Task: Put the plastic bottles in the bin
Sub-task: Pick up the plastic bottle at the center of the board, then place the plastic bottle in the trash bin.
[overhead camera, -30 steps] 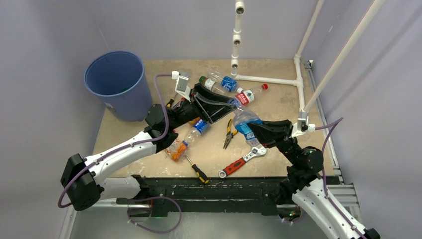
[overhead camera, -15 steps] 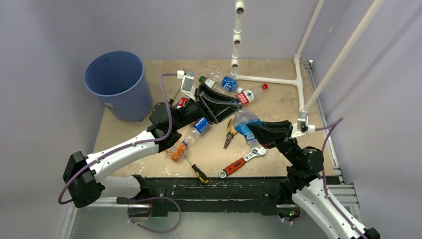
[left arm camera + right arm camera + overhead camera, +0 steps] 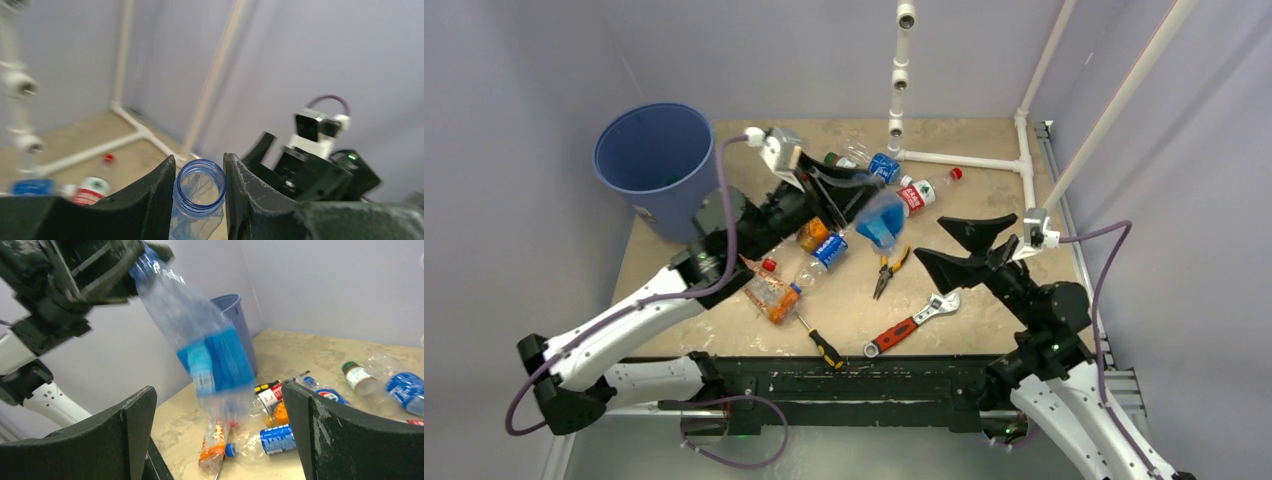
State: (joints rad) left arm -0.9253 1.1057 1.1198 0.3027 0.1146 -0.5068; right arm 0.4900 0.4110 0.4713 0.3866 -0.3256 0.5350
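The left claw (image 3: pixel 849 188) pinches a clear bottle (image 3: pixel 881 216) with a blue label by its open neck. The bottle hangs off the desk (image 3: pixel 994 195), over the middle, its body blurred. It is apart from the bin (image 3: pixel 679 210), which stands at the desk's far left corner.

The right claw (image 3: pixel 932 240) is spread wide and holds nothing, and sits just right of the hanging bottle.

More bottles lie on the desk. Near the far edge are a green-capped one (image 3: pixel 837 160), a blue-labelled one (image 3: pixel 882 166) and a red-labelled one (image 3: pixel 921 190). Toward the near left, a crushed orange one (image 3: pixel 774 297) lies beside another blue-labelled one (image 3: pixel 822 257).

Pliers (image 3: pixel 884 272) lie mid-desk. A red-handled wrench (image 3: pixel 911 324) and a screwdriver (image 3: pixel 821 344) lie by the near edge.
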